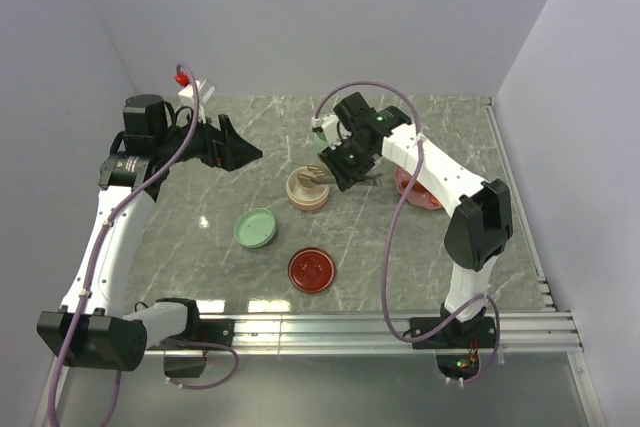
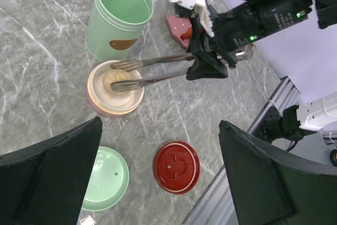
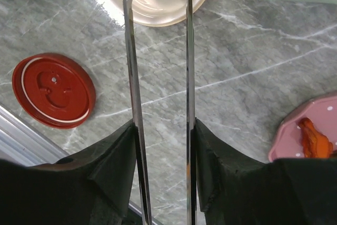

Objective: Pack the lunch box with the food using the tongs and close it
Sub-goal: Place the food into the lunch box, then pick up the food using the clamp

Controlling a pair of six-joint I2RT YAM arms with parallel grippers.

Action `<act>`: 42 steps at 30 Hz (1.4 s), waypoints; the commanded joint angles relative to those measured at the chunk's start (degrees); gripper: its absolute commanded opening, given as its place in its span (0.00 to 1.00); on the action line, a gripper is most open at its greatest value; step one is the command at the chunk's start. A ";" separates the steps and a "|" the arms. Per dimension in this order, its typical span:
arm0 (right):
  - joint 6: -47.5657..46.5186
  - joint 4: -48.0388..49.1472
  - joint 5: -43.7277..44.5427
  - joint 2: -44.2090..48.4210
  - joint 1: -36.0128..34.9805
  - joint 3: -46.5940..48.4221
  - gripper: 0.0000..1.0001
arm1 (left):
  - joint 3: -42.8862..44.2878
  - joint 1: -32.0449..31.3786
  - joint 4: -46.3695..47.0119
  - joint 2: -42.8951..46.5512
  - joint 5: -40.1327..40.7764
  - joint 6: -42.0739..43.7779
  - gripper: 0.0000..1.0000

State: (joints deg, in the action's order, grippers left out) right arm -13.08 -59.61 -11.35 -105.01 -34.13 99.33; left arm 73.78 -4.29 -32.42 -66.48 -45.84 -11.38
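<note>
My right gripper [image 3: 162,130] is shut on the silver tongs [image 3: 130,67], one finger pressing each arm from outside. The tongs' arms stand apart, and their tips [image 2: 122,75] reach over a cream bowl with a pink base [image 2: 115,89], where a pale rounded lump [image 2: 117,80] lies. An orange-red piece of food [image 3: 316,138] rests on the pink plate [image 3: 295,135], to the right of the gripper. The lunch box's tall green container [image 2: 120,17] stands open behind the bowl. My left gripper [image 2: 160,127] hangs open and empty, high above the table's left side [image 1: 240,152].
A green lid [image 1: 256,228] and a red lid [image 1: 311,269] lie flat on the marble table in front of the bowl [image 1: 307,189]. My right arm covers most of the pink plate [image 1: 415,192] in the top view. A metal rail [image 1: 400,322] runs along the near edge.
</note>
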 commanded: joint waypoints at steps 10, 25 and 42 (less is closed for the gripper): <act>0.16 2.66 1.42 -0.72 -1.29 0.08 0.64 | 0.75 0.34 2.01 0.74 -1.62 1.18 0.99; -2.73 2.04 0.37 16.84 -0.85 -4.55 0.56 | 1.90 0.34 0.96 1.18 -2.58 2.59 0.99; -22.50 -4.55 -0.34 34.00 29.28 -24.08 0.45 | 0.75 0.34 0.96 2.58 -5.92 3.99 0.99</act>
State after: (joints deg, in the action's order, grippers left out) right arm -28.23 -63.57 -12.84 -72.10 -8.51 76.88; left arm 73.78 -4.19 -32.45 -64.95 -49.50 -8.60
